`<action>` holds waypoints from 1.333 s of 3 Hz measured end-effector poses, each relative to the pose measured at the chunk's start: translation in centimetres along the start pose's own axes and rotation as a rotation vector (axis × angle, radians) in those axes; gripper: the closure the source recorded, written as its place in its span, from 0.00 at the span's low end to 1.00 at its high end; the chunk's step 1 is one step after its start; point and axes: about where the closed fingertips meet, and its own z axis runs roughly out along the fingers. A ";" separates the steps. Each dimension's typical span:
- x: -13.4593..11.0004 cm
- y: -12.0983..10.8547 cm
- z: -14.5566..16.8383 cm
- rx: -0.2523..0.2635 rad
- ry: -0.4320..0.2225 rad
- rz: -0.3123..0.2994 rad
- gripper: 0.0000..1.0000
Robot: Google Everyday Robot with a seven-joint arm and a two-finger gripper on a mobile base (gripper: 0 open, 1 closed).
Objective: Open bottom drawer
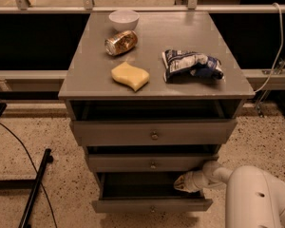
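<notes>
A grey cabinet with three drawers stands on a speckled floor, seen from the front and above. The bottom drawer, lowest of the three and with the slimmest front panel, is pulled partly out, so a dark strip of its interior shows between its front and the middle drawer above it. A small round knob sits at the centre of its front panel. The top drawer, the tallest, also stands a little forward of the cabinet frame.

The end effector is at the right side of the bottom drawer, reaching in from the right over the open drawer, just under the middle drawer's front. It lies near the drawer's right end and well apart from the knob. Whether it is wide or narrow cannot be told from this view. The white arm behind it fills the lower right corner.

On the tabletop of the cabinet lie a white bowl at the back, a can on its side just in front of it, a yellow sponge nearer the front edge, and a blue and white bag to the right. A black cable and a dark bar cross the floor at the left.
</notes>
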 end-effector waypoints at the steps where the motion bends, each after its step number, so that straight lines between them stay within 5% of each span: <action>1: 0.0 0.0 0.0 0.000 0.000 0.000 1.00; 3: 0.0 0.0 0.0 0.000 0.000 0.000 1.00; 4: 0.0 0.0 0.0 0.000 0.000 0.000 0.82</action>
